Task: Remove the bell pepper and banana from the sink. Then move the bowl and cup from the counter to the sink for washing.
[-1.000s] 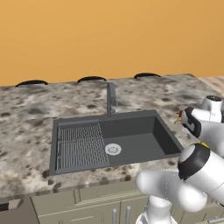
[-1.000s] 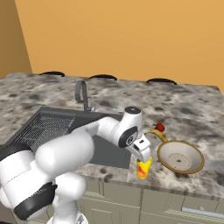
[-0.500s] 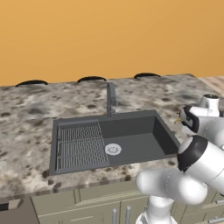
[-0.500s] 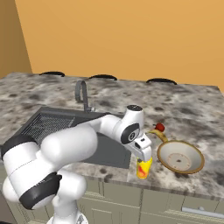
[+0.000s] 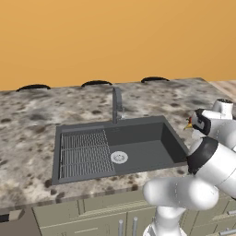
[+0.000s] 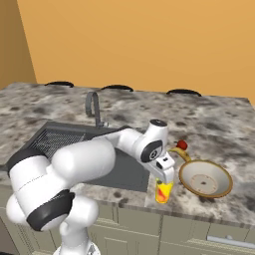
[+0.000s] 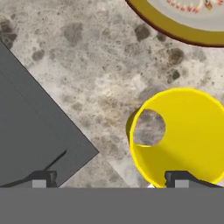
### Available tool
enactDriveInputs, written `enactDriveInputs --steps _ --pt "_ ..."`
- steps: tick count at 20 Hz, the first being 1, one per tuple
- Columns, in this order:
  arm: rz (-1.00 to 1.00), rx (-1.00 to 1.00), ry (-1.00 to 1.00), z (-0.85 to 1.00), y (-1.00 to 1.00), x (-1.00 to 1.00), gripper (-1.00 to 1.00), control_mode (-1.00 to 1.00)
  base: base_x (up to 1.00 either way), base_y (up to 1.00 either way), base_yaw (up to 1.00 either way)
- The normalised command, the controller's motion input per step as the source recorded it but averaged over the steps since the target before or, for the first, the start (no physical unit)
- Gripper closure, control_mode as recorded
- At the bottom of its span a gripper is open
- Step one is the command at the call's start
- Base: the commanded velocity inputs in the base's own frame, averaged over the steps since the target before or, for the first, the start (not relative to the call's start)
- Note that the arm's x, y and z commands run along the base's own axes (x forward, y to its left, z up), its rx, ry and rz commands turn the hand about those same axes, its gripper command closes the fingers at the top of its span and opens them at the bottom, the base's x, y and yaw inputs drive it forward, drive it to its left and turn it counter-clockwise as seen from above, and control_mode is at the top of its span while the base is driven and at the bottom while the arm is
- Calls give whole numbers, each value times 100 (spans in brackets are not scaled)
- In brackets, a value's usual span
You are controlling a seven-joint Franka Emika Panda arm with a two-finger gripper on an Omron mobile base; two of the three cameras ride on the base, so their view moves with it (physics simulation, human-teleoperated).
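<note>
- While the end effector (image 6: 166, 180) hangs just above the cup (image 6: 162, 192), its jaws stand spread wide, gripping nothing.
- Cup upright near tabletop (image 6: 224, 129) front edge, just right of the sink (image 6: 64, 137).
- Bowl (image 6: 205, 179) sits beside cup, near the tabletop's right end.
- Bell pepper (image 6: 182, 145) and banana (image 6: 180, 153) lie just behind bowl.

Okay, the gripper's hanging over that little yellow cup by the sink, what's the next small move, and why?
Probably shift sideways to centre on the small yellow tapered cup, then lower. In the hand view the open gripper has one fingertip at the cup's rim and the other out over the corner of the dark grey rectangular sink, so the cup sits off to one side, not between the jaws.
</note>
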Motion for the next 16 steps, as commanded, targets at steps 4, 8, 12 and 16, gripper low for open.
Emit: enactDriveInputs --steps 4,8,12,16 --pt "0 0 0 -2 -5 3 -100 -100 0 0 0" --pt "0 0 0 5 0 -6 -100 -100 0 0 0" --pt "-1 0 0 2 0 -13 -100 -100 0 0 0" --pt "0 0 0 2 1 -7 -100 -100 0 0 0"
